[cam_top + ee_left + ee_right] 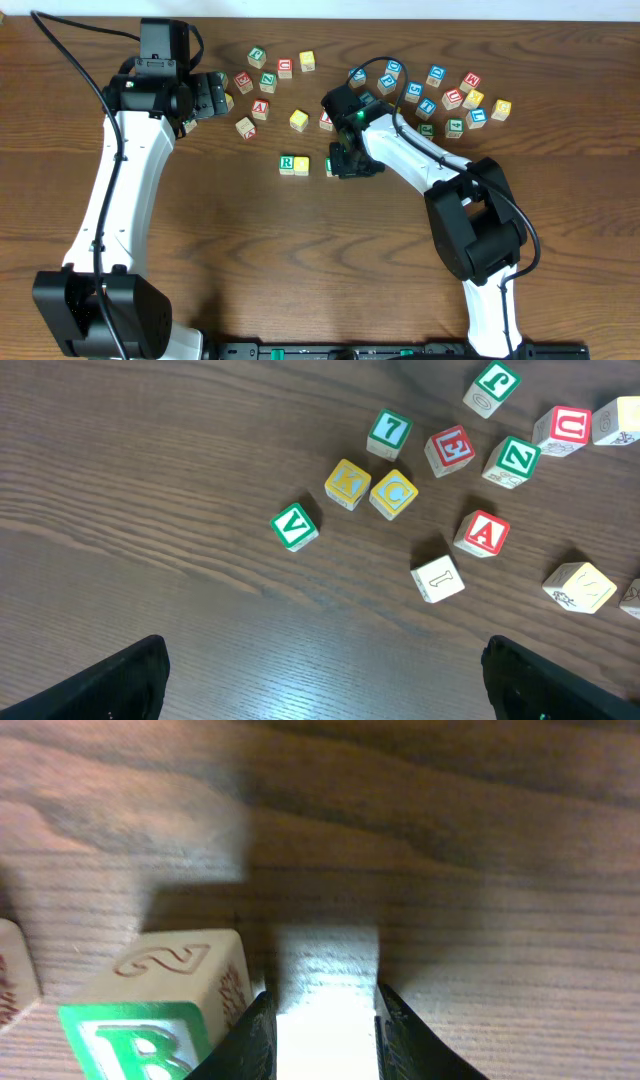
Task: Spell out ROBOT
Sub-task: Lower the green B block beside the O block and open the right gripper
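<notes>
Wooden, so likely light, rigid, slick-faced; pinch flat opposite sides | row mid-frame: R cube (287, 163), yellow cube (302, 165), B cube (150, 1020) | right tool (350, 162) part open, empty, just right of B cube | left tool (212, 98) wide apart, empty, upper left

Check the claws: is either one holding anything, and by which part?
Right claw part open, empty, beside the B cube. Left claw open, empty.
</notes>
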`<move>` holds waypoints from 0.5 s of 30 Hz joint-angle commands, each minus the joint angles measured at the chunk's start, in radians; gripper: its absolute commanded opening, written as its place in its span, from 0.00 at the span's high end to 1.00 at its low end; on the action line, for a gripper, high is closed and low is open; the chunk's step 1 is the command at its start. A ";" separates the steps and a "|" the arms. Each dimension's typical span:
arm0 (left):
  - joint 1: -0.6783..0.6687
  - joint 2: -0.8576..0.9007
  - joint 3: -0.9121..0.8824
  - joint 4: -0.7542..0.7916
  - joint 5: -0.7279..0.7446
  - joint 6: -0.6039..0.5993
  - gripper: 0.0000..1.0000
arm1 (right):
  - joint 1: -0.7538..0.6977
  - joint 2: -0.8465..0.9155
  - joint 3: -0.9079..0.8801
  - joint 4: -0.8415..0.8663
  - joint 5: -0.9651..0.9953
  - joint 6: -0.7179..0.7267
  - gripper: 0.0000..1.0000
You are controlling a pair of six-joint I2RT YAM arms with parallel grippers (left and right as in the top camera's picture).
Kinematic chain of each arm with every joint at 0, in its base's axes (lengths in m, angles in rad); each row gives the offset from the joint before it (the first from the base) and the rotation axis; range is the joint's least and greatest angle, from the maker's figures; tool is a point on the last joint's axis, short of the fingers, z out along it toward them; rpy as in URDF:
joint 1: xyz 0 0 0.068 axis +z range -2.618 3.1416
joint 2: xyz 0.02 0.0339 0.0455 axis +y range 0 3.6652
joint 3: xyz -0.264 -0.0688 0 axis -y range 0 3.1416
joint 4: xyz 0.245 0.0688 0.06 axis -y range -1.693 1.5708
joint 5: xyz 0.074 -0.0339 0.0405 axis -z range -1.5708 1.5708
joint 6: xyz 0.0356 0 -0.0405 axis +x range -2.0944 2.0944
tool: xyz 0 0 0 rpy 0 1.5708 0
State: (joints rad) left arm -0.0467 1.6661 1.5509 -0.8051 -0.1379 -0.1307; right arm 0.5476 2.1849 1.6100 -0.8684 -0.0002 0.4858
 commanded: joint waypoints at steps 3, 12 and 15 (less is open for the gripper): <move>0.003 -0.015 0.024 -0.003 -0.013 -0.001 0.02 | 0.000 -0.006 -0.006 0.036 0.047 0.007 0.73; 0.003 -0.015 0.024 -0.003 -0.013 -0.001 0.02 | -0.008 -0.006 -0.006 0.058 0.051 0.007 0.72; 0.003 -0.015 0.024 -0.003 -0.013 -0.001 0.02 | -0.005 -0.006 -0.006 0.058 0.027 0.007 0.73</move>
State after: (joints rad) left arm -0.0467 1.6661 1.5509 -0.8051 -0.1379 -0.1307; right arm 0.5461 2.1849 1.6089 -0.8131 0.0338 0.4858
